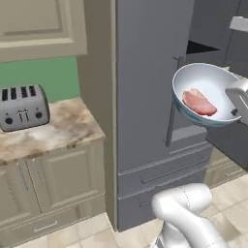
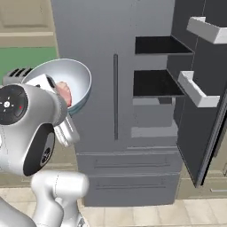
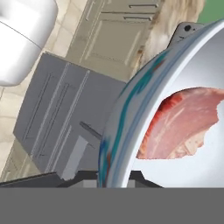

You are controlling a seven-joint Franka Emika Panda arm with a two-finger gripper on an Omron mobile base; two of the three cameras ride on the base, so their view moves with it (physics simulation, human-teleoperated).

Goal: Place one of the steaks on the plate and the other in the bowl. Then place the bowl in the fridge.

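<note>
Before the tall grey steel fridge [image 1: 145, 97], the arm holds the bowl [image 1: 206, 92] aloft, tipped so its white inside faces the cameras. One pink-red steak [image 1: 198, 102] lies against the bowl's inner wall; in the hand view it shows pale fat along one edge [image 3: 179, 127], and the bowl's blue patterned outside [image 3: 120, 118] curves up just ahead of the camera.

The gripper [image 1: 237, 104] sits at the bowl's right rim in the left base view. Its jaws stand narrow and appear clamped on the rim, though the fingertips themselves are hidden behind the bowl, so the exact contact cannot be made out.

From the right base view the fridge's right door [image 2: 199, 111] stands swung open, with two white door bins [image 2: 195, 91] on its inner face and two dark shelves [image 2: 157, 82] visible inside. The left door is closed, its long vertical handle [image 2: 115, 95] between the bowl and the open compartment. Two wide drawers [image 2: 128, 177] sit below.

Left of the fridge, a grey four-slot toaster [image 1: 22, 107] rests on a marbled beige counter [image 1: 58, 128], over cream cabinets [image 1: 53, 179], against a green wall [image 1: 48, 77]. No brand name, label or writing is legible anywhere.
</note>
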